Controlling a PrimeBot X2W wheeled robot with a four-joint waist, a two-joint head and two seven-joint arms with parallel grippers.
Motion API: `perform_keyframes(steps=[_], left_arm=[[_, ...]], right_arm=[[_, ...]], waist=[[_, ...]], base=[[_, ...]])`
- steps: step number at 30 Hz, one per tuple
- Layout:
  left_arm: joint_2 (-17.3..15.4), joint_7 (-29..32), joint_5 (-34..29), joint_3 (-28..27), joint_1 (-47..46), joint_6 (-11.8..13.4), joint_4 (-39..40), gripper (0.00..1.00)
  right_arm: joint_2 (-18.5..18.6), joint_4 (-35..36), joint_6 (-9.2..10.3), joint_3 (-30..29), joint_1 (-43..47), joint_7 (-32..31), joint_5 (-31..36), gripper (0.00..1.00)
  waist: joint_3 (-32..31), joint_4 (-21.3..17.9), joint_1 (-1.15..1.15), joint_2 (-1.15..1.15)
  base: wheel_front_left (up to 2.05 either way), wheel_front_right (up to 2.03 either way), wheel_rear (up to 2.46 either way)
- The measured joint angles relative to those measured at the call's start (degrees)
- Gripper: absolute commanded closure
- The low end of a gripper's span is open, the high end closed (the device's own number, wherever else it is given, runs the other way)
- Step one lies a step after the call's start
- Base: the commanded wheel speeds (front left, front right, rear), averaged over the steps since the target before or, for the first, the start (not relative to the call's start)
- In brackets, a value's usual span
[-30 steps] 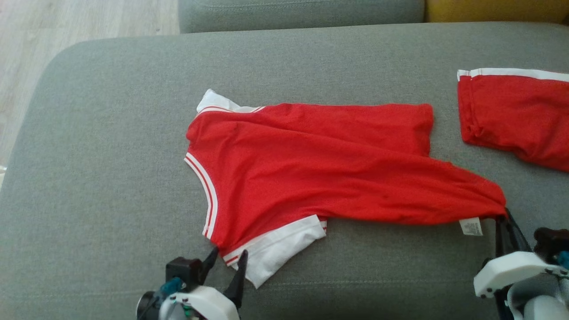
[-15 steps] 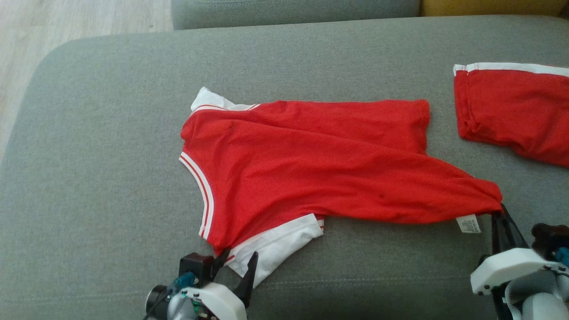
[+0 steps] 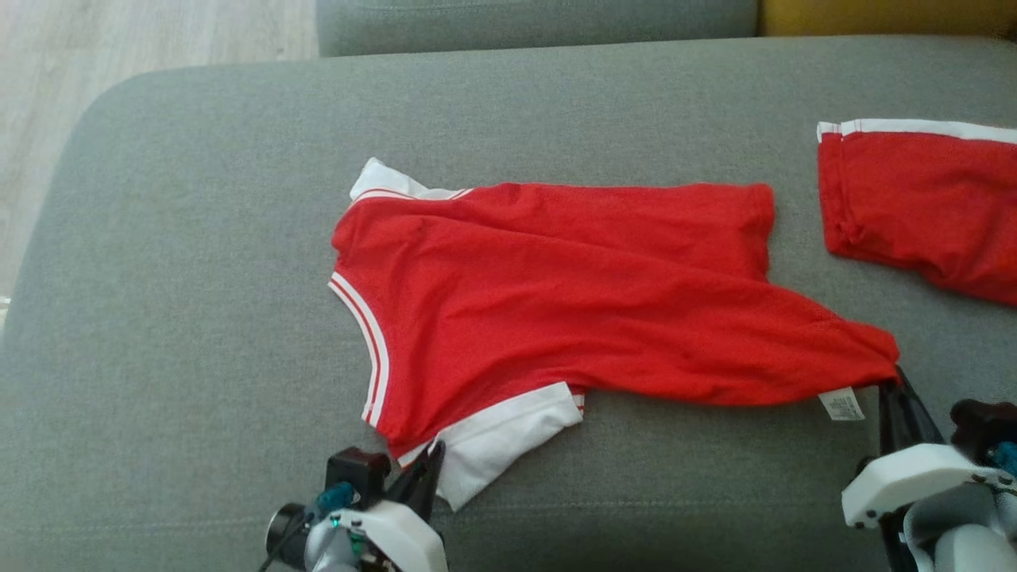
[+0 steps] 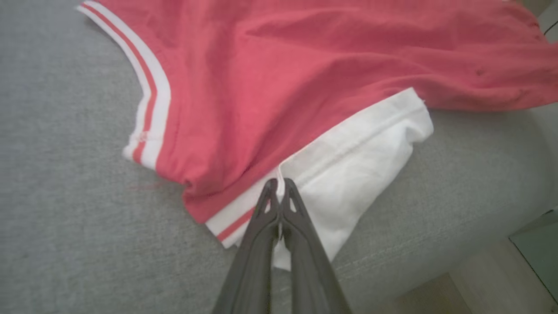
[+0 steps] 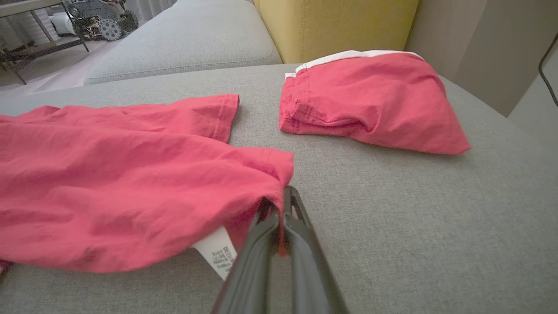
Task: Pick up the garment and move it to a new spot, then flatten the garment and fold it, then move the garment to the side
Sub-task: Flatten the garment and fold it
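Note:
A red shirt (image 3: 572, 294) with white sleeves and red-and-white striped trim lies spread and wrinkled across the grey sofa cushion (image 3: 199, 238). My left gripper (image 3: 425, 469) is shut on the near white sleeve (image 4: 348, 174), its tips (image 4: 279, 185) pinching the sleeve's seam. At the shirt's right end, my right gripper (image 3: 896, 380) is shut on the red hem corner (image 5: 270, 183), just beside the white care label (image 5: 218, 250). The shirt is stretched between the two grippers along its near edge.
Folded red shorts (image 3: 922, 206) with a white waistband lie at the cushion's right side (image 5: 370, 100). A yellow cushion (image 5: 335, 26) and a second grey seat (image 3: 532, 20) stand behind. Wooden floor (image 3: 119, 48) lies past the cushion's left edge.
My left gripper has shut on the white sleeve; its fingers stood apart around it before. The camera shifted slightly. The right gripper keeps its hold on the hem corner.

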State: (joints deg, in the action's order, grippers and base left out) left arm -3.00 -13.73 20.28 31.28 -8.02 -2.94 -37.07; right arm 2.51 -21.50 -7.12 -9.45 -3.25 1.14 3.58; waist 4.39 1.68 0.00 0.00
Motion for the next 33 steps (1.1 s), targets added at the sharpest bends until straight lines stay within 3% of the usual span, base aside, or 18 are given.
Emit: perform_keyframes(steps=[5, 10, 15, 20, 26, 27, 33], left_arm=[[-1.03, -0.47, -1.44, -0.85, 0.05, 1.04, 5.61, 1.0], [-4.09, -0.49, -4.32, -6.51, 0.58, 3.81, 21.73, 1.0], [-8.44, -0.56, -7.02, -12.23, 0.32, 4.94, 34.6, 1.0], [-11.33, 0.38, -7.02, -15.35, -5.13, 4.38, 39.46, 1.0], [-14.18, 5.71, -7.01, -16.74, -14.33, 2.9, 41.02, 1.0], [-14.86, 8.17, -6.97, -16.75, -15.85, 1.99, 41.25, 1.0], [-18.29, 16.25, -4.55, -16.22, -18.22, -1.07, 42.01, 1.0]], right_arm=[[0.0, 0.43, 0.0, 0.19, 0.07, 0.02, 0.64, 1.0], [0.55, 2.33, 0.0, 1.2, -0.54, -0.04, 4.87, 1.0], [7.57, 3.86, -0.01, 6.97, -4.82, -1.64, 5.27, 1.0], [16.55, 5.82, -0.01, 15.39, -13.59, -4.27, 2.34, 1.0], [28.88, 10.17, -0.01, 32.76, -21.85, -14.39, -10.91, 1.0], [33.4, 13.39, -0.01, 37.51, -24.69, -19.72, -16.52, 1.0], [43.35, 23.82, -0.01, 45.32, -33.14, -35.89, -35.3, 1.0]], waist=[[-1.08, 0.61, 0.0, 0.0], [-3.14, 1.32, 0.0, 0.0], [-5.62, 1.68, 0.0, 0.0], [-7.86, 1.47, 0.0, 0.0], [-10.38, 0.64, 0.0, 0.0], [-11.1, 0.28, 0.0, 0.0], [-12.38, -0.71, 0.0, 0.0]], base=[[0.0, 0.0, 0.0], [0.0, 0.0, 0.0], [0.0, 0.0, 0.0], [0.0, 0.0, 0.0], [0.0, 0.0, 0.0], [0.0, 0.0, 0.0], [0.0, 0.0, 0.0]])
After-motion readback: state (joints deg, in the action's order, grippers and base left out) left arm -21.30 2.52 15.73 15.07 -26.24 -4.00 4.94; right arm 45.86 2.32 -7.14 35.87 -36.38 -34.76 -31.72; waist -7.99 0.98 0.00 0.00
